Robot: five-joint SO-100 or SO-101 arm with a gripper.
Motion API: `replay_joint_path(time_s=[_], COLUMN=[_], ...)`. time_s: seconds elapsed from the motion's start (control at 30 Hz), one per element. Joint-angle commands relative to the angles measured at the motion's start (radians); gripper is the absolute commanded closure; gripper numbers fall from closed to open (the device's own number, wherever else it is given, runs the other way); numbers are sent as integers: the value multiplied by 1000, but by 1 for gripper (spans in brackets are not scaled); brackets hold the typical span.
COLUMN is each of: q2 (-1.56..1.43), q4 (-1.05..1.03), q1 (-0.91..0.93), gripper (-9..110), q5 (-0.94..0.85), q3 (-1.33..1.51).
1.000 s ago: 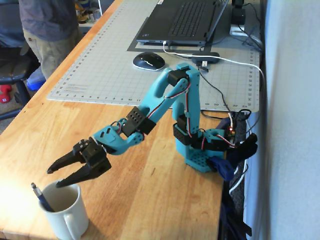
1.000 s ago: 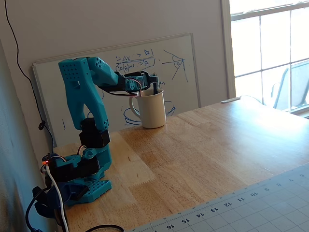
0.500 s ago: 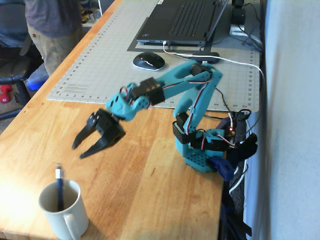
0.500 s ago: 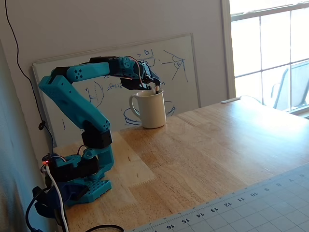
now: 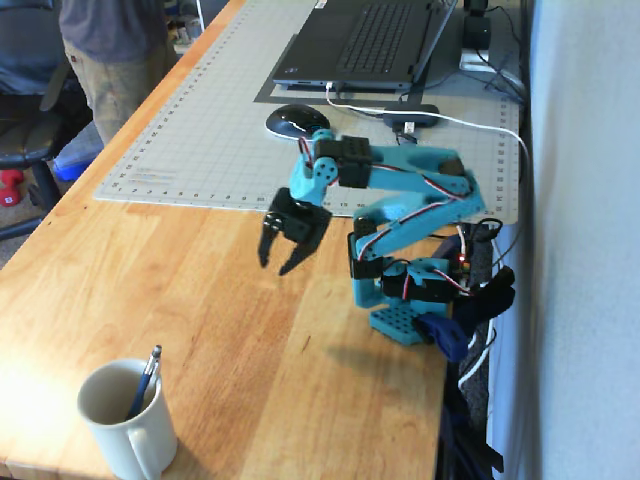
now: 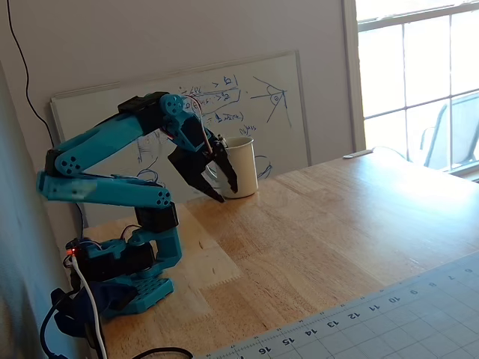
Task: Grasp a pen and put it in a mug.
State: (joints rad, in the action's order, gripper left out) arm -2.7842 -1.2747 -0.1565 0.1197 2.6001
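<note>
The cream-white mug stands near the front left corner of the wooden table in a fixed view. The blue pen stands inside it, leaning against the rim with its upper end sticking out. My gripper hangs in the air well away from the mug, to its upper right in that view, with black jaws open and nothing between them. In the other fixed view, the gripper is in front of the mug and partly covers it. I cannot make out the pen there.
The arm's blue base sits at the table's right edge. A grey cutting mat with a laptop and a black mouse lies behind. A person stands at the far left. A whiteboard leans on the wall.
</note>
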Motion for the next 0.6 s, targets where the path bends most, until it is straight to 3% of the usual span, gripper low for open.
replay_joint_path(time_s=[0.0, 0.3, 0.57], q2=[-127, -354, -442], q4=[-21, -11, 92], q1=[77, 232, 259], gripper=[94, 95, 95], q5=[-97, -330, -351], q3=[66, 272, 385])
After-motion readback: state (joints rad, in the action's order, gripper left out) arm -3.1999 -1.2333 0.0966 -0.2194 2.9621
